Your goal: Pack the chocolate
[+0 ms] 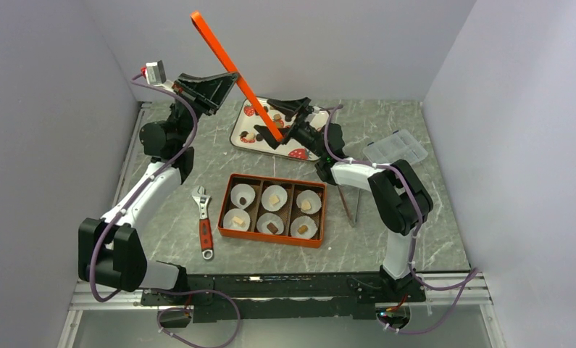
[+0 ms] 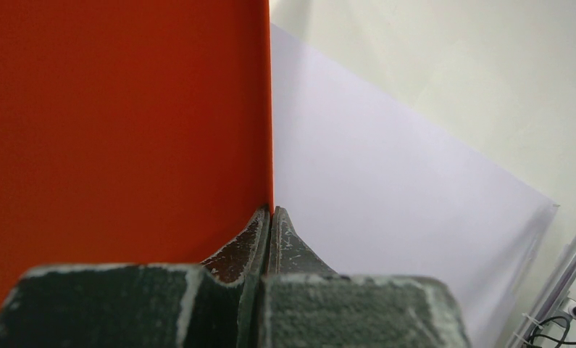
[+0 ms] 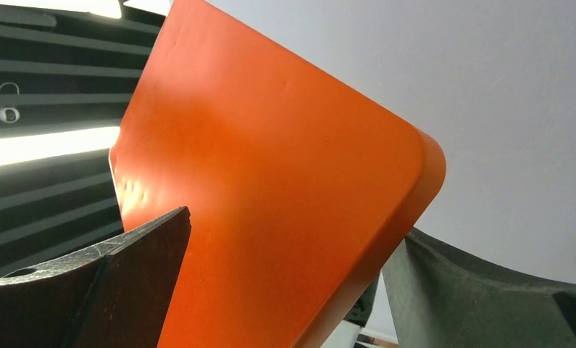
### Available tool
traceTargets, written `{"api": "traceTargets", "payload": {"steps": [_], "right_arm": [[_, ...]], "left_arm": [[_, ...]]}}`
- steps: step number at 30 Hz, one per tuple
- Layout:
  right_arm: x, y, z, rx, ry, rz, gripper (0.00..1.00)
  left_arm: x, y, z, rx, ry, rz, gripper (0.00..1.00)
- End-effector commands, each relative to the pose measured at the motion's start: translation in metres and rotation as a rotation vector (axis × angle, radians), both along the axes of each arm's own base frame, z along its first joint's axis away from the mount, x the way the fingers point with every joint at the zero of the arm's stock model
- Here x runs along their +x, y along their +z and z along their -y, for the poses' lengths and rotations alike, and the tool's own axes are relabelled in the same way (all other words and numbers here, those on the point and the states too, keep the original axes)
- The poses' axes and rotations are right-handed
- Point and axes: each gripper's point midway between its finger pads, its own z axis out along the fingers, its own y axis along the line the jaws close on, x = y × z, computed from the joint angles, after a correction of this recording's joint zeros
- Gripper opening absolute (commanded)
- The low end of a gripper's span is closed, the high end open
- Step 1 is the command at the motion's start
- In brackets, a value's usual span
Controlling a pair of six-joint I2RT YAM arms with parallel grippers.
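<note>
The chocolate sits as small brown and tan pieces in six white paper cups (image 1: 274,197) inside the orange box (image 1: 273,240) at the table's middle. A few more pieces (image 1: 259,135) lie on the strawberry-print tray (image 1: 243,119) behind it. My left gripper (image 1: 230,75) is shut on the edge of the flat orange lid (image 1: 230,61) and holds it high and tilted; this also shows in the left wrist view (image 2: 271,210). My right gripper (image 1: 285,123) is open around the lid's lower end, with the lid (image 3: 270,203) between its fingers (image 3: 147,261).
A red-handled adjustable wrench (image 1: 204,221) lies left of the box. A clear plastic compartment case (image 1: 395,147) is at the back right. Thin brown tongs (image 1: 350,204) lie right of the box. White walls close in on three sides.
</note>
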Motion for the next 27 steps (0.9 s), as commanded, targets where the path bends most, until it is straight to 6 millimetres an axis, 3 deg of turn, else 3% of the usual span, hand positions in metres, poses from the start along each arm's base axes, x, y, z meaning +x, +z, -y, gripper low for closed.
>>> {"api": "traceTargets", "payload": {"steps": [1, 15, 22, 27], "right_arm": [[-0.009, 0.063, 0.022, 0.284, 0.085, -0.081, 0.99], [-0.024, 0.107, 0.041, 0.382, 0.033, 0.095, 0.69], [-0.034, 0.112, 0.046, 0.370, 0.005, 0.160, 0.53], [-0.039, 0.111, 0.048, 0.356, 0.008, 0.189, 0.50]], "left_arm": [[-0.036, 0.023, -0.005, -0.037, -0.036, 0.160, 0.00], [-0.038, -0.002, -0.012, -0.067, -0.096, 0.166, 0.00], [-0.037, -0.020, -0.019, -0.063, -0.095, 0.144, 0.00], [-0.036, -0.035, -0.024, -0.048, -0.085, 0.123, 0.00]]}}
